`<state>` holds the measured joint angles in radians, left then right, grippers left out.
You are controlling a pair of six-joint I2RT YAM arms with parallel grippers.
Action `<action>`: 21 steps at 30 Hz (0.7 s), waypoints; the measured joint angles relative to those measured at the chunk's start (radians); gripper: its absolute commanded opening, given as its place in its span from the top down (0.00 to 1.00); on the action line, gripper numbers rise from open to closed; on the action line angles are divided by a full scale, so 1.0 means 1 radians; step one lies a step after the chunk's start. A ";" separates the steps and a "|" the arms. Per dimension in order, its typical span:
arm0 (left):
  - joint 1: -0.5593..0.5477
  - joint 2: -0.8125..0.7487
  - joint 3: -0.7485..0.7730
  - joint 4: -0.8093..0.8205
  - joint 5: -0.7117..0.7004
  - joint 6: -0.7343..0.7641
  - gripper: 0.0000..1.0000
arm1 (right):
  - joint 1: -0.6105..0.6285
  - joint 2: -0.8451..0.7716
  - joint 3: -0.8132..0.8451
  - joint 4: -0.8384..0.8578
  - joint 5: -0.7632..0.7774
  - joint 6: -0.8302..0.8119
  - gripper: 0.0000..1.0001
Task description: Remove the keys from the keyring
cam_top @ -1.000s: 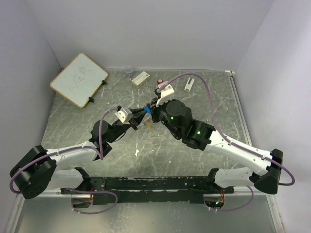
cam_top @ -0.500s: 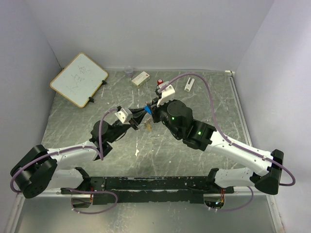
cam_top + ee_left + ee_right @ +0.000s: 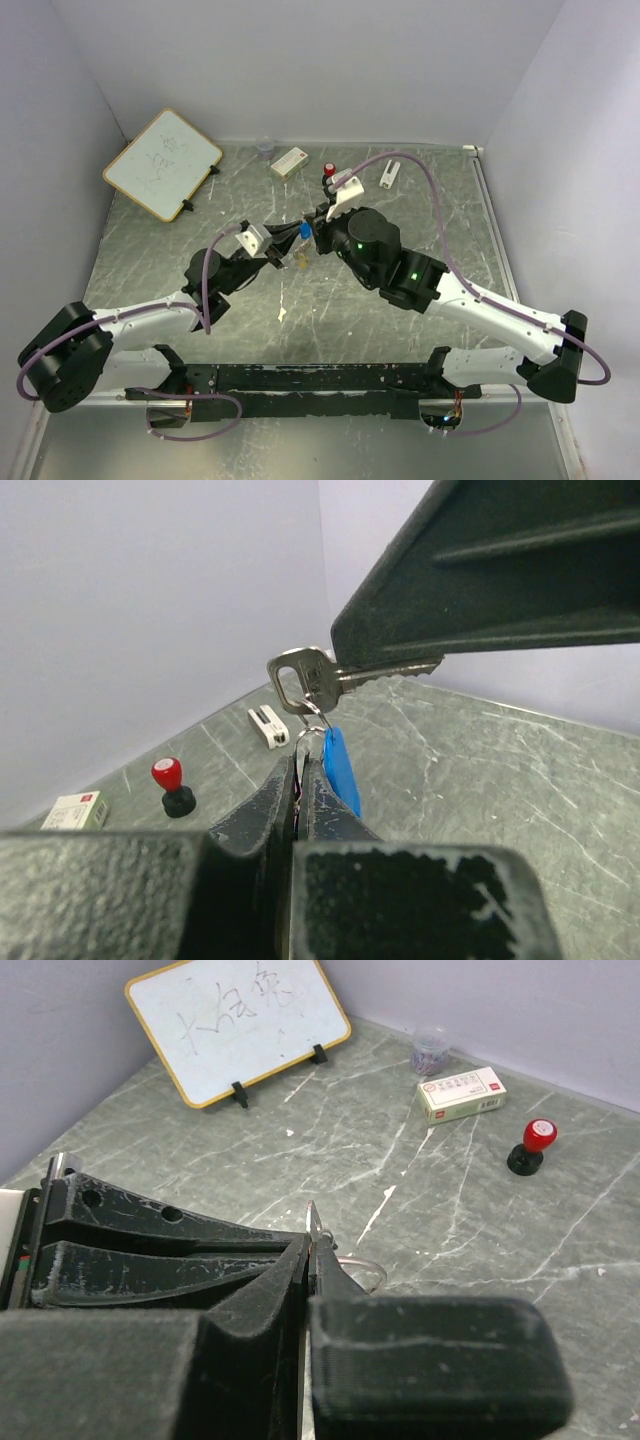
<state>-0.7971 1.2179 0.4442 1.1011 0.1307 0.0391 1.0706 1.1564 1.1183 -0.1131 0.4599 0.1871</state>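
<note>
Above the middle of the table [image 3: 140, 255], in the overhead view, the left gripper [image 3: 284, 241] and the right gripper [image 3: 311, 229] meet tip to tip, with a blue-headed key [image 3: 304, 230] showing between them, lifted off the surface. Just below them an orange-yellow speck shows; it may be another key, but it is too small to tell. Towards the back stand a whiteboard [image 3: 162, 163], a small jar [image 3: 265, 149], a small box [image 3: 290, 161], a red-knobbed stamp [image 3: 329, 173] and a white clip [image 3: 391, 172].

From the left wrist, the left gripper's jaws are pressed together with the thin keyring [image 3: 311, 732] rising out of the slit at their tips, so they appear to be pinching the wire. The ring passes through the head of a silvery key [image 3: 312, 678], which lies level, its blade vanishing under the dark finger of the right gripper. The blue-headed key hangs from the same ring, just beside the left fingertips.

From the right wrist, the right gripper's jaws are closed on the silvery key, seen edge-on as a thin bright sliver at the fingertips. A curve of the keyring shows just to the right of them, and the left gripper's fingers lie close along the left.
</note>
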 measured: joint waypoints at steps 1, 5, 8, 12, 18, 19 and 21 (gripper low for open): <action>-0.001 -0.010 0.000 -0.003 -0.004 0.007 0.93 | 0.000 -0.004 -0.001 -0.002 0.000 0.003 1.00; -0.003 -0.053 0.000 -0.016 -0.016 0.030 0.93 | 0.003 -0.027 -0.019 -0.002 0.000 0.016 1.00; -0.003 -0.072 0.000 -0.021 -0.021 0.039 0.93 | 0.004 -0.037 -0.028 -0.003 0.000 0.023 1.00; -0.005 -0.074 0.000 -0.026 -0.028 0.041 0.93 | 0.006 -0.039 -0.028 -0.005 0.000 0.027 1.00; -0.005 -0.076 0.000 -0.029 -0.050 0.049 0.93 | 0.017 -0.039 -0.028 -0.006 0.000 0.035 1.00; -0.005 -0.078 0.000 -0.029 -0.053 0.051 0.93 | 0.018 -0.039 -0.028 -0.007 0.000 0.037 1.00; -0.005 -0.086 0.000 -0.030 -0.058 0.055 0.93 | 0.018 -0.039 -0.029 -0.009 0.000 0.038 1.00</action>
<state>-0.8024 1.1316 0.4438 1.0714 0.0723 0.0940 1.0889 1.1179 1.0897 -0.1219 0.4599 0.2249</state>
